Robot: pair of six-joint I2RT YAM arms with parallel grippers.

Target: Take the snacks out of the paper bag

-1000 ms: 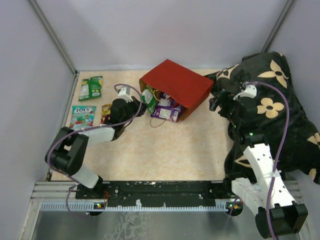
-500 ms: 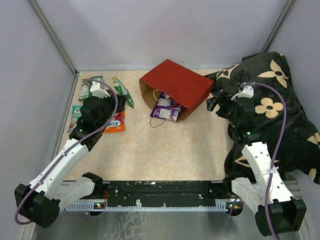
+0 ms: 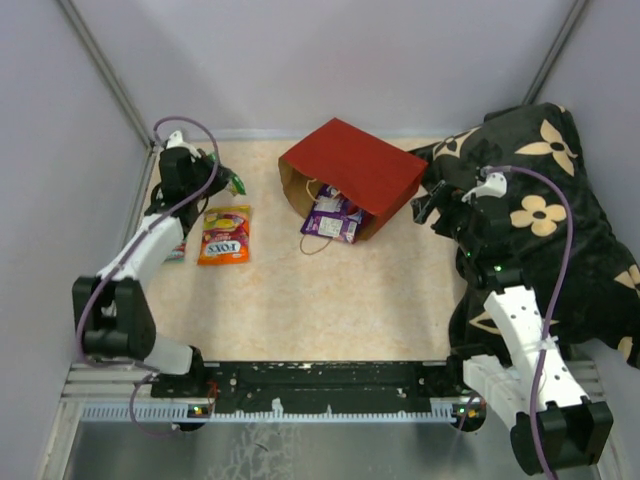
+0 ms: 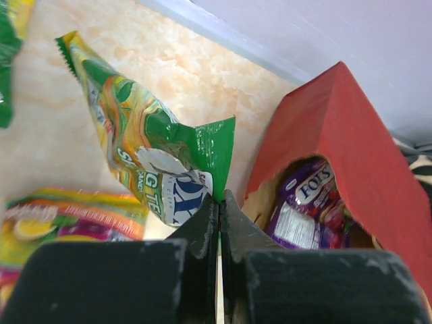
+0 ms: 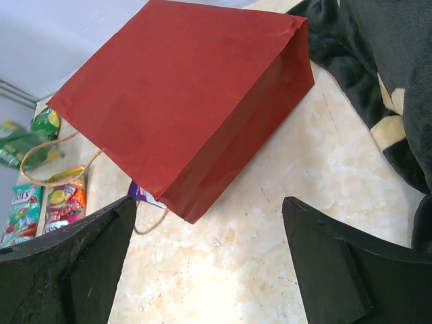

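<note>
Over in the far left corner, the left fingers (image 4: 202, 236) are clenched tight on one corner of a glossy green snack packet (image 4: 155, 155). The packet hangs crumpled from that pinch. Whether its lower end touches the beige marbled counter (image 3: 330, 300) I can't tell.

Another green packet (image 4: 7, 67) lies flat at the very left edge. In the right wrist view a teal packet (image 5: 20, 212) also shows on that side.

Just to the right of the left arm, a flat orange-and-yellow packet (image 3: 225, 235) lies on the counter by itself, well apart from the bag.

In the middle is the brown kraft paper bag with the red outside (image 3: 350, 170). It's tipped over on its side with the mouth facing left and toward the arms. One thin string handle (image 3: 318, 245) is looped out on the counter. A purple packet (image 3: 333, 215) sits right in the mouth, partly under the top flap and partly poking out.

Next come the right fingers (image 5: 74, 263), spread wide and released with nothing between them. They hover near the closed right end of the bag, not touching it.

At the far right is the black pillow with cream flowers (image 3: 560, 200), bunched up just beside that end of the bag, with the right arm reaching across it.
</note>
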